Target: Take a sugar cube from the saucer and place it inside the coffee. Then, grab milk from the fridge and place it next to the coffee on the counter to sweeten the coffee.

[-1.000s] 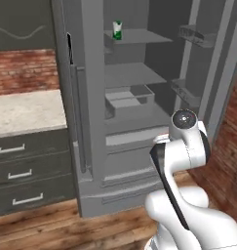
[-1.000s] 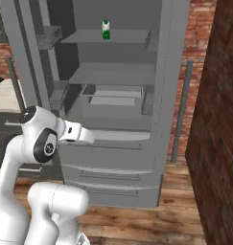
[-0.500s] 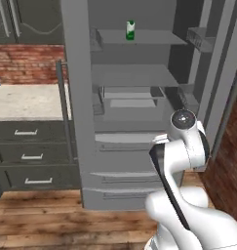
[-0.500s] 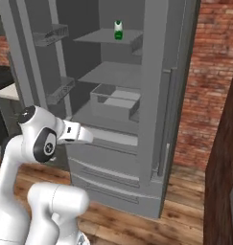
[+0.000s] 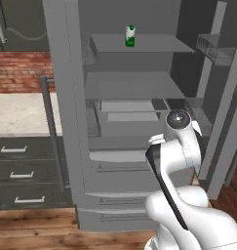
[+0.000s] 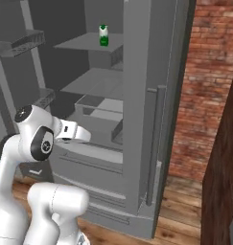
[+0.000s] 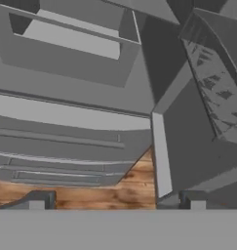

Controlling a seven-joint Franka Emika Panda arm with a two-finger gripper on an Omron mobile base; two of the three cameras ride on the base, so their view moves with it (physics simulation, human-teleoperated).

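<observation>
Milk [image 5: 130, 35] stands upright on the fridge's [image 5: 66, 97] top shelf, well above our claw [image 7: 117, 201]. Our claw is wide open, empty, pointing down toward the fridge's bottom drawers.

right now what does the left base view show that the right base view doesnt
Left base view alone: the beige counter beside the fridge, with dark drawers under it bearing silver bar handles, and green wall cabinets over a brick backsplash.

Right base view alone: a brick wall to the fridge's right and a dark brown panel at the frame's edge.

Both: the open fridge, the milk upright on its top shelf, the wooden floor and the white arm.
</observation>
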